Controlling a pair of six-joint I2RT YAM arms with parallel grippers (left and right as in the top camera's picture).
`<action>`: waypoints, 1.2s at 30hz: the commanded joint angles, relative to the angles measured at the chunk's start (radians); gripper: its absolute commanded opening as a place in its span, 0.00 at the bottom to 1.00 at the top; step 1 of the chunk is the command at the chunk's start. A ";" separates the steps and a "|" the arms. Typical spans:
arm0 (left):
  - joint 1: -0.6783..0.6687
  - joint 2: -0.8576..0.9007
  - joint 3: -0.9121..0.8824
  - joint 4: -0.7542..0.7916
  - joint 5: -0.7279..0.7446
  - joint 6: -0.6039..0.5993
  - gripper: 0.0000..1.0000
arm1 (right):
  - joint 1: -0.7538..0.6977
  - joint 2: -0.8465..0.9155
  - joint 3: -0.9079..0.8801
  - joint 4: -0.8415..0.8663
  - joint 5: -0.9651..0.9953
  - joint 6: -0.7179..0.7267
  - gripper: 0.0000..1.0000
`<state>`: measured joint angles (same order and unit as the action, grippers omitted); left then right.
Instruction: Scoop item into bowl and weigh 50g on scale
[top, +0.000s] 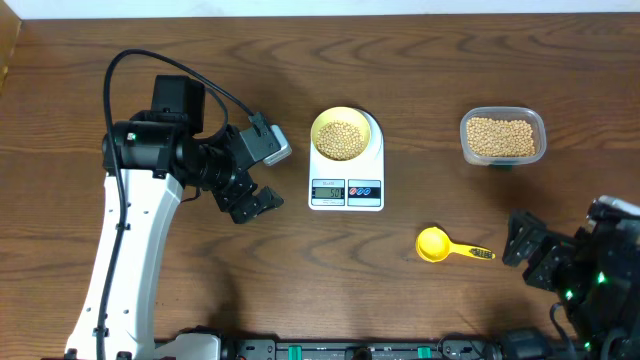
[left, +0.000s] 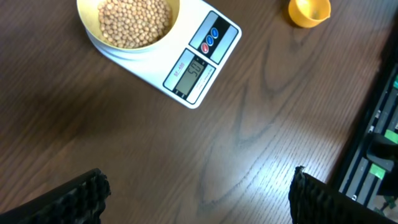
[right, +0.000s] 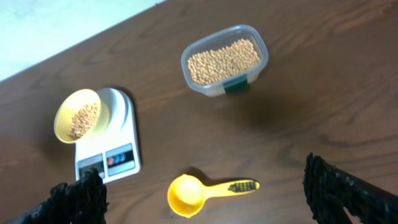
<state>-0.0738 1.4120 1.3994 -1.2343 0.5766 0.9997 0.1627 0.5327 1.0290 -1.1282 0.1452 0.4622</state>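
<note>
The pale-yellow bowl (top: 341, 137) sits on the white scale (top: 372, 160) and holds beans (top: 342, 138). The scale's display (left: 189, 73) is lit. The bowl (left: 129, 37) and scale (left: 211, 56) also show in the left wrist view, and in the right wrist view the bowl (right: 62, 121) and scale (right: 127, 134). More beans fill the clear tub (top: 502, 137), also in the right wrist view (right: 225, 61). My left gripper (top: 255, 203) is open and empty, left of the scale. My right gripper (top: 530, 252) is open and empty, right of the yellow scoop (top: 448, 246).
The yellow scoop (right: 199, 191) lies empty on the wood table, bowl end left, handle pointing right. The table's front edge with black rails and cabling (left: 379, 137) is at the bottom of the overhead view. A pale wall or floor strip (right: 50, 25) lies beyond the far edge.
</note>
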 joint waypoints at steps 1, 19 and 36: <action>-0.002 0.006 0.009 -0.007 0.013 0.018 0.95 | -0.005 -0.079 -0.098 0.053 0.025 -0.019 0.99; -0.002 0.006 0.009 -0.007 0.013 0.017 0.95 | -0.182 -0.414 -0.520 0.412 -0.130 -0.127 0.99; -0.002 0.006 0.009 -0.007 0.014 0.017 0.95 | -0.194 -0.527 -0.672 0.515 -0.152 -0.128 0.99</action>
<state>-0.0738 1.4120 1.3994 -1.2346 0.5770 0.9997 -0.0257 0.0124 0.3985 -0.6437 0.0055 0.3534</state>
